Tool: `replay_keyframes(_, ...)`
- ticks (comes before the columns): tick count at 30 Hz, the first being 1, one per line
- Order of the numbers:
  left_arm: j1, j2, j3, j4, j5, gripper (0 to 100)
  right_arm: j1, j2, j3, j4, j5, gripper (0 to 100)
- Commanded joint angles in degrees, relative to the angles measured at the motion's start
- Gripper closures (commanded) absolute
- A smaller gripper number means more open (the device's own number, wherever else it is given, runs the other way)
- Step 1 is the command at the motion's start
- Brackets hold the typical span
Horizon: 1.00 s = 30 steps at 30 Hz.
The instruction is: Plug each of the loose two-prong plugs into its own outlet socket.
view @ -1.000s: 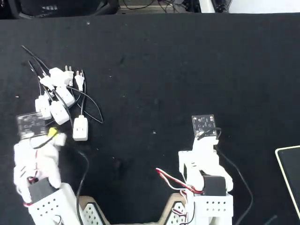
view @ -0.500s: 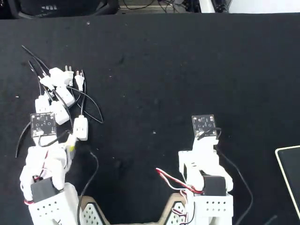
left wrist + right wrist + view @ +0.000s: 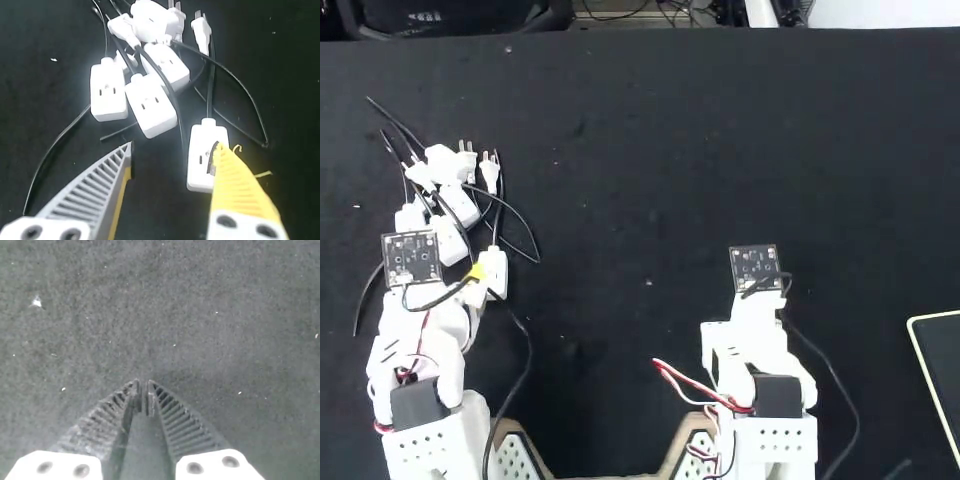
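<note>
We see the left tool [image 3: 173, 146] spread wide just above the bench [image 3: 670, 150], at the near end of the tangle of white parts, pinching nothing. Its yellow finger [image 3: 235, 185] lies over the edge of the nearest socket [image 3: 202, 150], and its grey finger [image 3: 100, 185] hangs over bare black cloth beside a cord [image 3: 55, 155]. A second ago this arm sat further out to the left; we watch it swing inward, so that its yellow tip now meets that socket, which itself has not shifted. Past the nearest socket lie three more sockets [image 3: 150, 105], close together and crossed by black cords. The loose two-prong plugs [image 3: 202, 30] rest at the far end of the heap, prongs pointing away from the arms, none of them seated in a socket. The right tool [image 3: 143, 390] is pressed together on nothing, low over bare bench well apart from the heap, and it has kept its place through all three moments
</note>
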Motion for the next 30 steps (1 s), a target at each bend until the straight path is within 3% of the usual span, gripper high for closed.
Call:
replay_keyframes(1, 1.01, 0.26, -1.36, -1.76, 0.88, 74, -0.53, -5.58, -0.04, 0.35, -0.26, 97.3)
replay_keyframes(5, 1.01, 1.14, -3.38, -1.58, 2.99, 74, -0.53, -5.58, -0.04, 0.35, -0.26, 97.3)
replay_keyframes(9, 0.92, 8.18, -13.23, 1.93, 3.87, 74, -0.53, -5.58, -0.04, 0.35, -0.26, 97.3)
replay_keyframes(30, 0.92, 72.97, -46.46, -0.7, 3.87, 72, -0.53, -5.58, -0.04, 0.35, -0.26, 97.3)
